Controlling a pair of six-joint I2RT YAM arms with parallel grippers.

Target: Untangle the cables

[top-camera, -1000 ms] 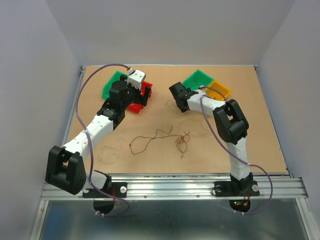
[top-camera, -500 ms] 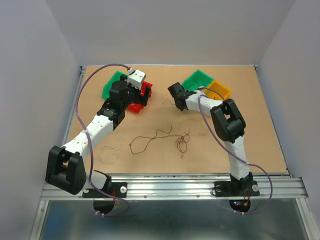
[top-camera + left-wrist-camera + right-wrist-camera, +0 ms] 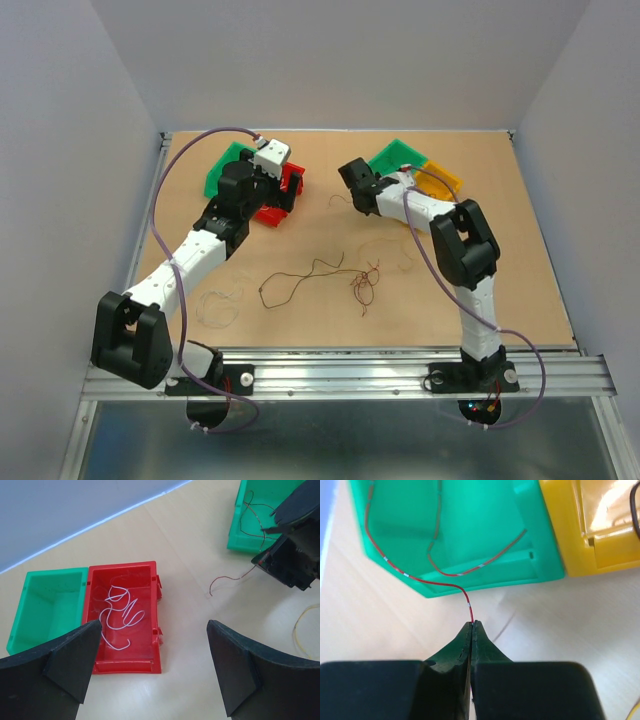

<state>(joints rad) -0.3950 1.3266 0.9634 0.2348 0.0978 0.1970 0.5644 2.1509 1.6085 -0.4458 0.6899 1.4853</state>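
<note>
My right gripper (image 3: 471,623) is shut on the end of a thin red cable (image 3: 469,607) that runs over the rim into the right green bin (image 3: 470,525), where another striped strand (image 3: 485,562) lies. In the top view that gripper (image 3: 347,170) hovers just left of this bin (image 3: 393,156). A small knotted clump of cables (image 3: 363,283) and a long brown strand (image 3: 300,273) lie mid-table. A whitish strand (image 3: 217,305) lies near the left arm. My left gripper (image 3: 155,665) hangs open and holds nothing, near a red bin (image 3: 150,570) holding a white cable (image 3: 120,615).
A green bin (image 3: 225,165) sits left of the red bin (image 3: 272,214) at the back left. A yellow bin (image 3: 442,178) adjoins the right green bin. A thin yellow strand (image 3: 297,630) lies on the table. The metal rail (image 3: 340,375) runs along the near edge.
My right gripper has shifted a little toward the back, closer to the right green bin. The left arm and the cables mid-table have not moved.
</note>
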